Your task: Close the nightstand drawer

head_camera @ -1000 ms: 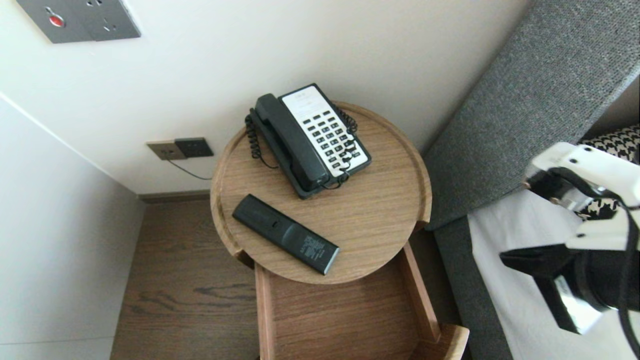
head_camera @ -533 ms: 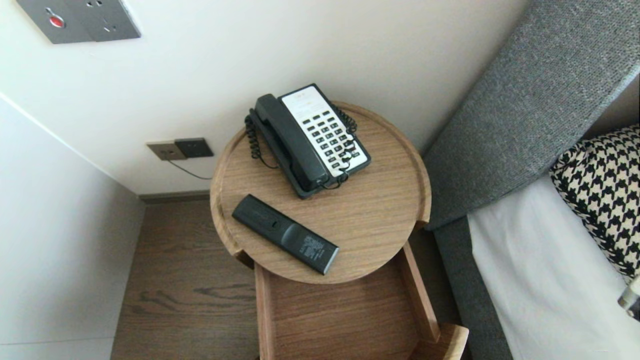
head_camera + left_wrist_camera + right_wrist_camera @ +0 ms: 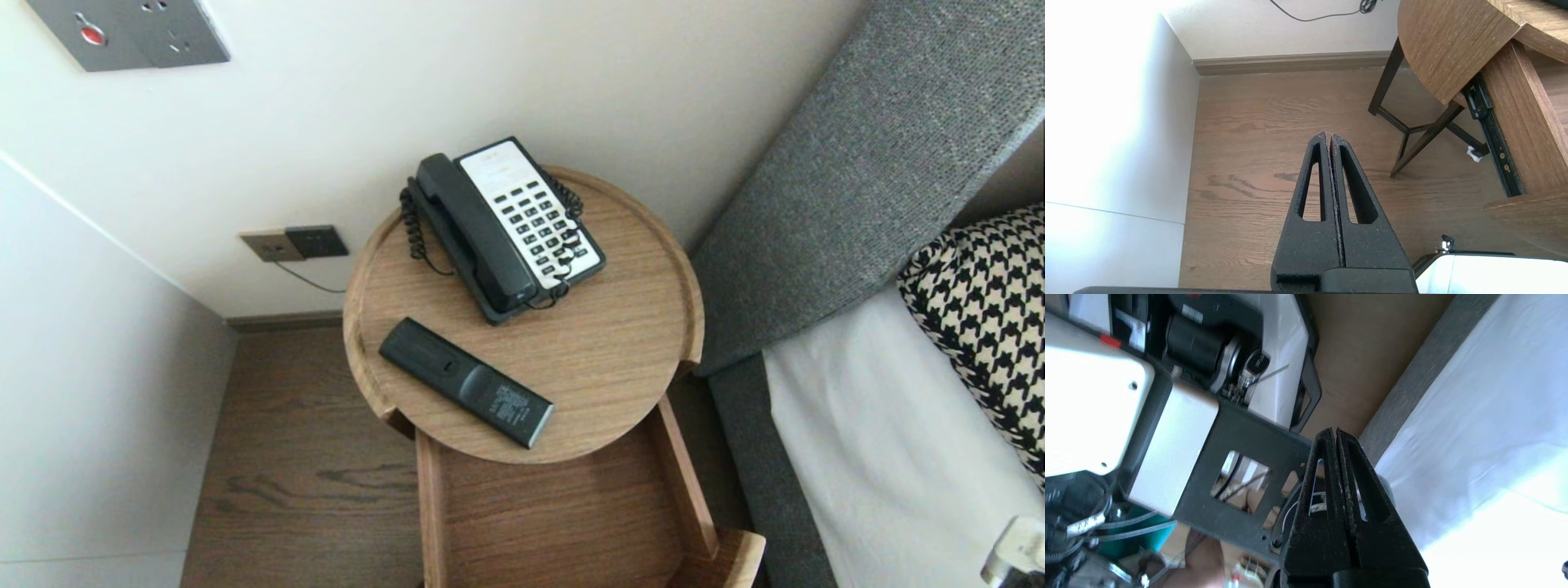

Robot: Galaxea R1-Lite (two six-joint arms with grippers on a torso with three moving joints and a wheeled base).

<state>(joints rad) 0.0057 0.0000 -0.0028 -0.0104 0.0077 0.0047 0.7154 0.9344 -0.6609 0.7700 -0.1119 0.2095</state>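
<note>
Right wrist view first: the right gripper (image 3: pixel 1336 430) has its fingers pressed flat together with nothing between them. The closest thing to it is the white bed sheet (image 3: pixel 1474 416), which runs along one side of the closed tips. The grey bed edge (image 3: pixel 1404 388) sits just past them. On the other side of the fingers is the robot's own base (image 3: pixel 1180 355), all black and white housings and cables.

From the head view only a sliver of that arm pokes in at the bottom right corner, over the sheet (image 3: pixel 882 457). A houndstooth pillow (image 3: pixel 988 310) and the grey headboard (image 3: pixel 857 180) lie further up the bed from it.

The left gripper (image 3: pixel 1329 134) is also squeezed together and empty, hanging over the wood floor (image 3: pixel 1274 122). The pulled-out drawer (image 3: pixel 1527 122) is off to its side, near but not touching, with the dark table legs (image 3: pixel 1404 134) beyond the tips.

Well away from both grippers is the round side table (image 3: pixel 620 343). A black remote (image 3: pixel 465 382) lies near its front edge, above the open drawer (image 3: pixel 563 523). A desk phone (image 3: pixel 506 229) sits at the back by the wall.
</note>
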